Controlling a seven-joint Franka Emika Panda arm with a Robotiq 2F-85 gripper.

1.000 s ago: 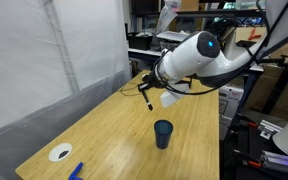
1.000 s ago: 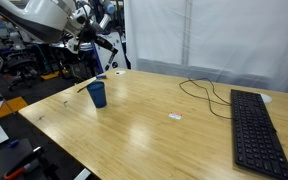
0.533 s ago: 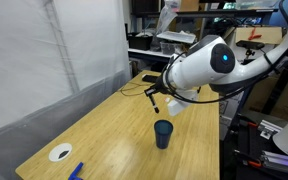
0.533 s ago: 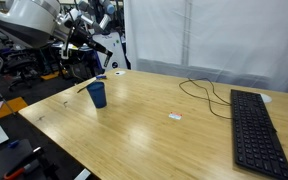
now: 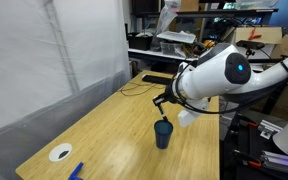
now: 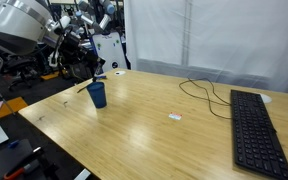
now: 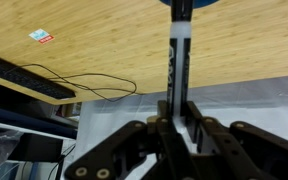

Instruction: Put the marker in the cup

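The gripper (image 5: 165,101) hangs just above the dark blue cup (image 5: 163,134) on the worktop (image 5: 104,135), its jaws pinching the marker (image 7: 180,60), which in the wrist view points toward 12 o'clock, at the cup.

Kbd (image 6: 257,130), white disc (image 5: 60,153), wood tbl (image 6: 154,140)

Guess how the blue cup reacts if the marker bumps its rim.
Likely light: the cup is small. It may slide or tip, standing free, taller than wide, on the smooth wooden table. The marker in the gripper looks stiff, so it would pass the knock on.
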